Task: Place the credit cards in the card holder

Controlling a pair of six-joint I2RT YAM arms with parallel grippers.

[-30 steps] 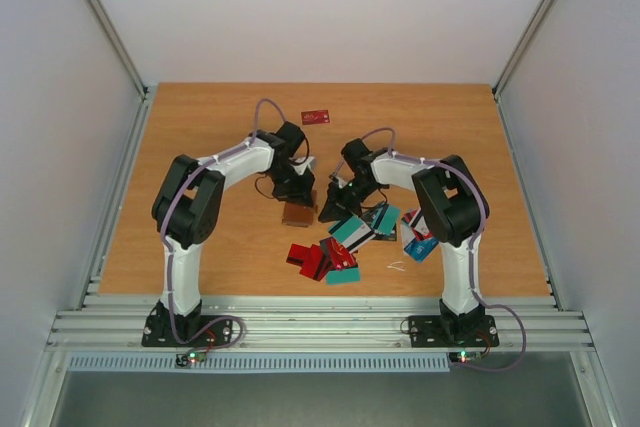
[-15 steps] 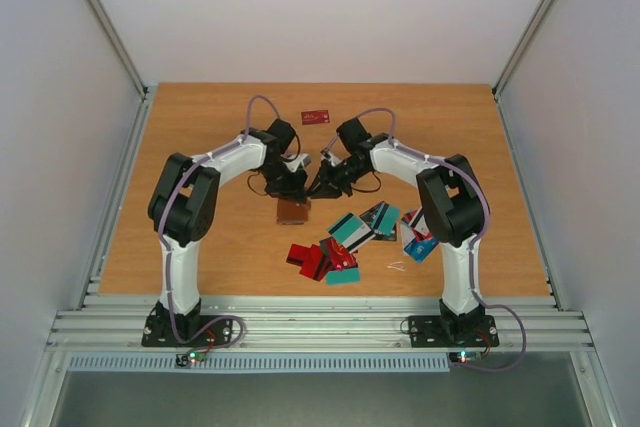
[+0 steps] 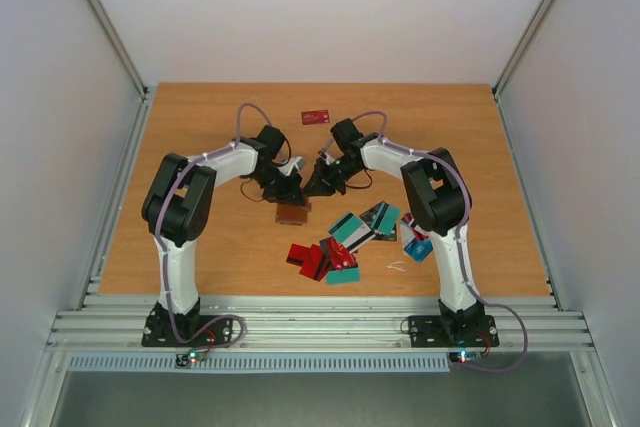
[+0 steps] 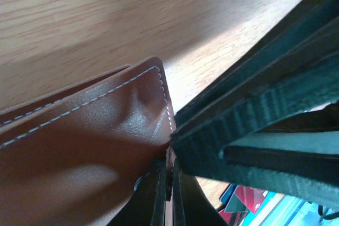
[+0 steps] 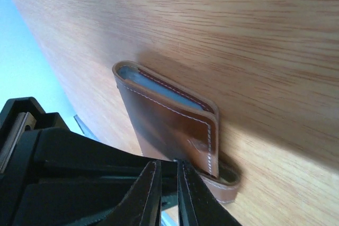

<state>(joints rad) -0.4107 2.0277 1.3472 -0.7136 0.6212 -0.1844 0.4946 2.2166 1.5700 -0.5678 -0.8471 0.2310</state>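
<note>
Right wrist view first: the squarish brown stitched-leather card holder sits between both claws, on or just off the wooden desk; I can't tell which. A pale blue-grey card edge shows inside its slot. My right claw is narrow, tips at the holder's near edge; whether they pinch anything, I can't tell. Left wrist view: left claw is clamped on a corner of the holder, so I read it as the anchor. Step in hand, my judgement: bracing the holder for loading. Done well, that means a steady left pinch, the mouth unobstructed, and each card fed flat along the slot. The thin plastic credit cards, red, teal, blue and white, lie heaped near the holder; one dark red card lies well apart, far side.
</note>
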